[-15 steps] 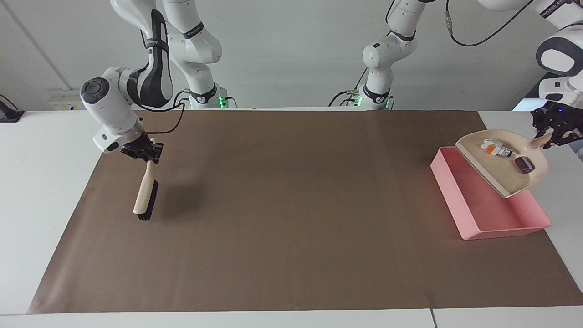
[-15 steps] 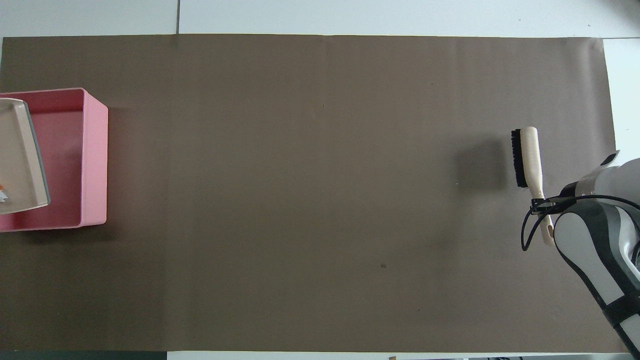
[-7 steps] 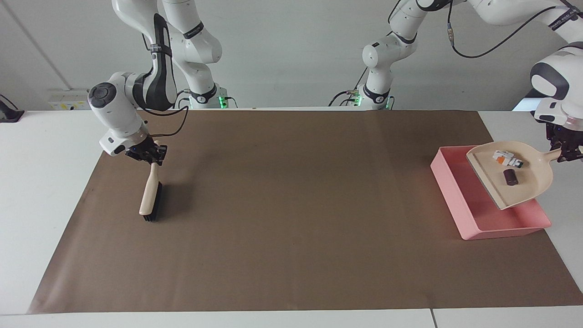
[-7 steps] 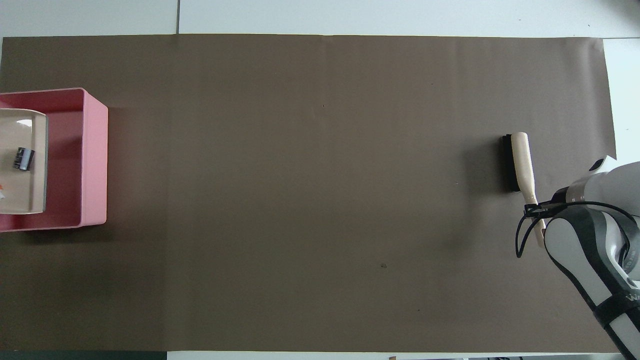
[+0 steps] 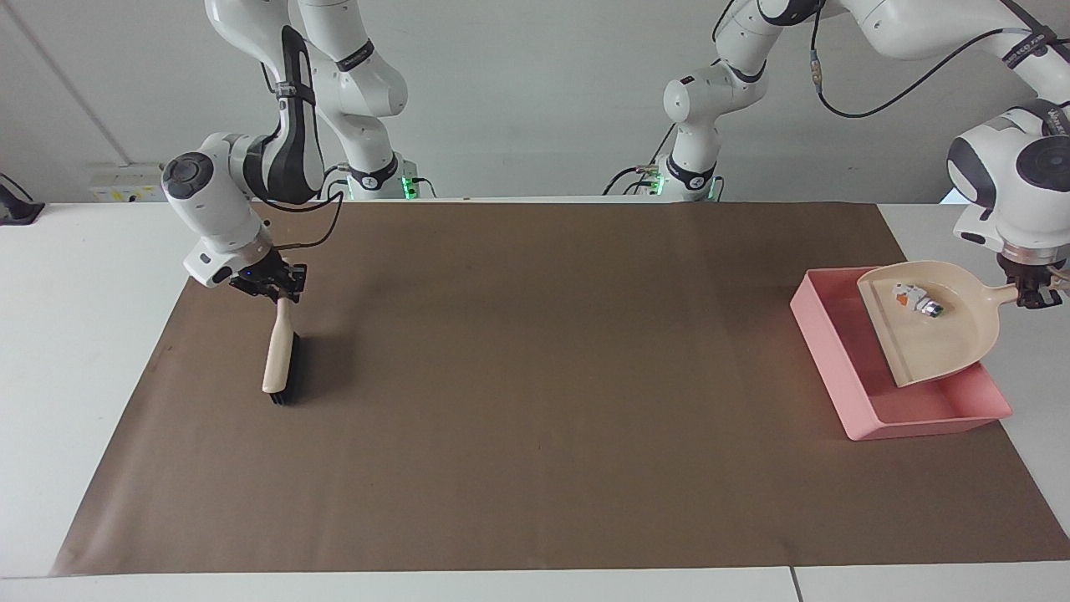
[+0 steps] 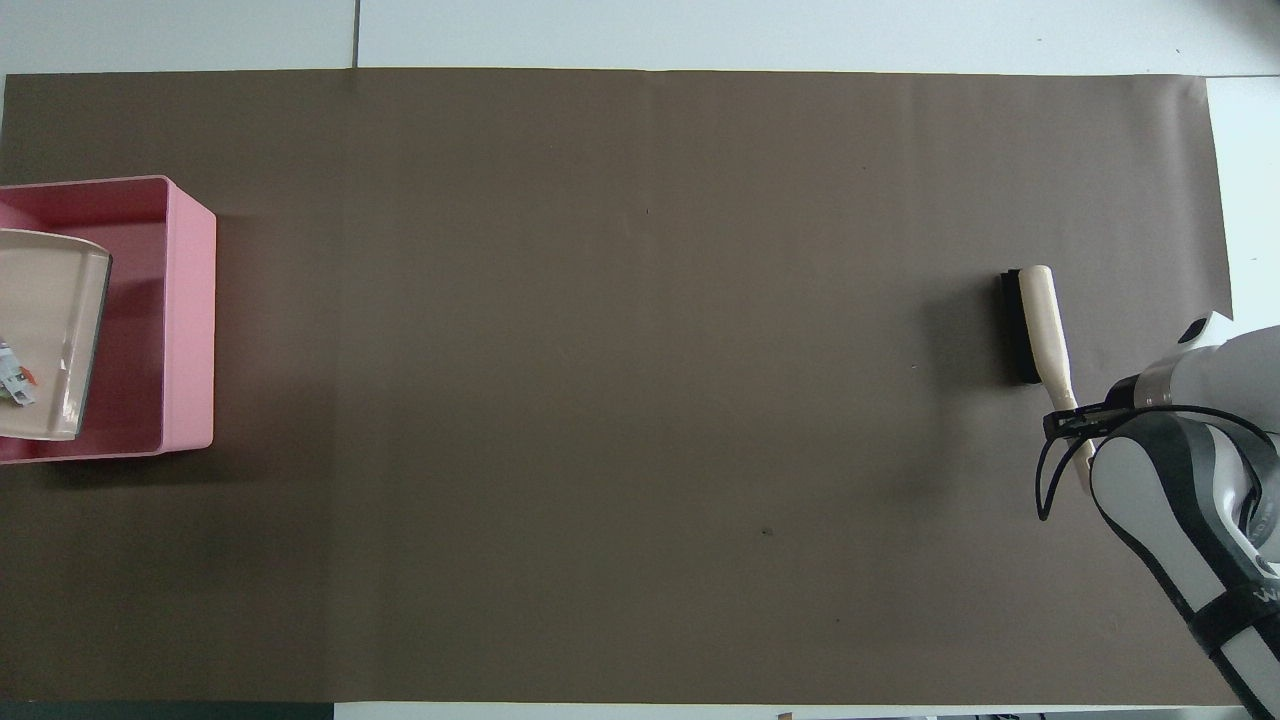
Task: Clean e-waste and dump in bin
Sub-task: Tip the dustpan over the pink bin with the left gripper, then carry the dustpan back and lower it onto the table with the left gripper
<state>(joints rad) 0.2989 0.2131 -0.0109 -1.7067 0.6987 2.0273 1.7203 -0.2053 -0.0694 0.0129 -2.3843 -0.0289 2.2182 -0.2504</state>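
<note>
The left claw (image 5: 1035,294) is clamped shut on the handle of the beige dustpan (image 5: 936,343), holding it tilted over the pink bin (image 5: 836,351) at the left arm's end of the desk (image 5: 84,334); in the facing view the pan spreads from the claw toward 8 o'clock. The white-and-orange e-waste piece (image 5: 915,299) lies inside the pan, at about 9 o'clock from that claw and near it. The right claw (image 5: 269,283) is at the brush (image 5: 279,358) handle's top, its tips' spread unclear, the bristles resting on the brown mat (image 5: 535,376).
</note>
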